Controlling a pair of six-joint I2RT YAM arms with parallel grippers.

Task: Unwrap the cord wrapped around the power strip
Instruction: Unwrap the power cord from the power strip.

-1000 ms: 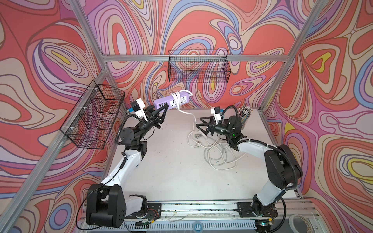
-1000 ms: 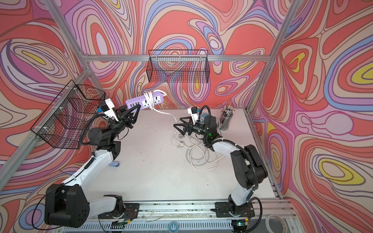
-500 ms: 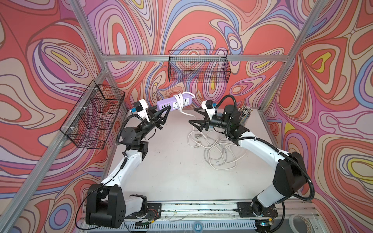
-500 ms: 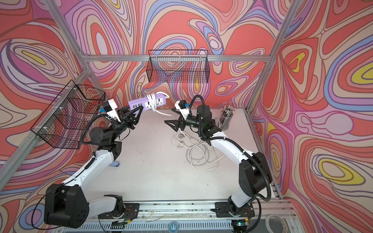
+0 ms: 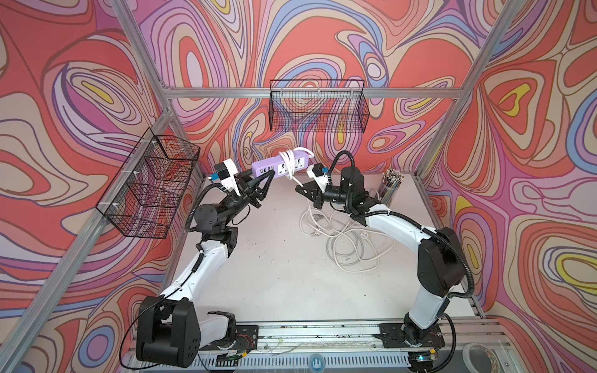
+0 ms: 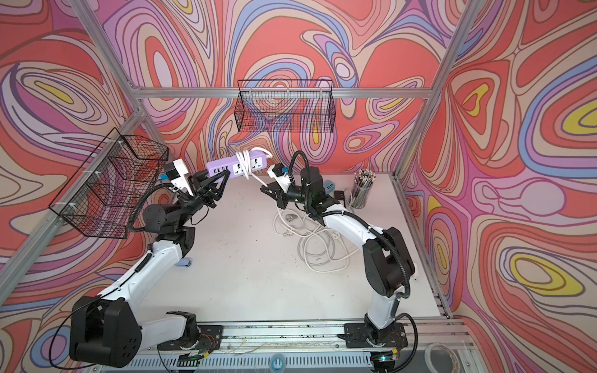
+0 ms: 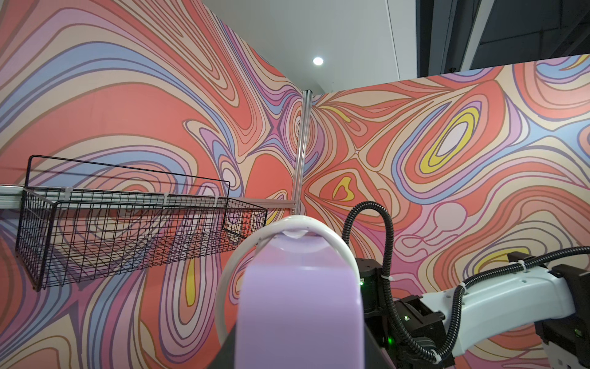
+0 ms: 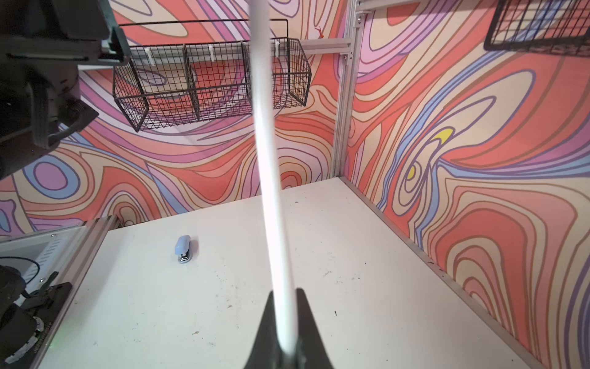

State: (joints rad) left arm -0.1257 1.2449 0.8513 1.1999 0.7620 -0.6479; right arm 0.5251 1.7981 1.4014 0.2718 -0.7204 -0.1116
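Observation:
A purple power strip hangs in the air near the back wall, with a few turns of white cord wrapped round its middle. My left gripper is shut on the strip's left end; in the left wrist view the strip fills the space between the jaws and a cord loop arches over it. My right gripper is shut on the cord just below the strip's right end. The remaining cord lies in a loose pile on the table.
A cup of pencils stands at the back right corner. A small blue stapler lies near the left arm. Wire baskets hang on the back wall and the left wall.
My right gripper rose up and left from the cord pile to the strip and shut on the cord. The left gripper kept holding the strip at about the same height.

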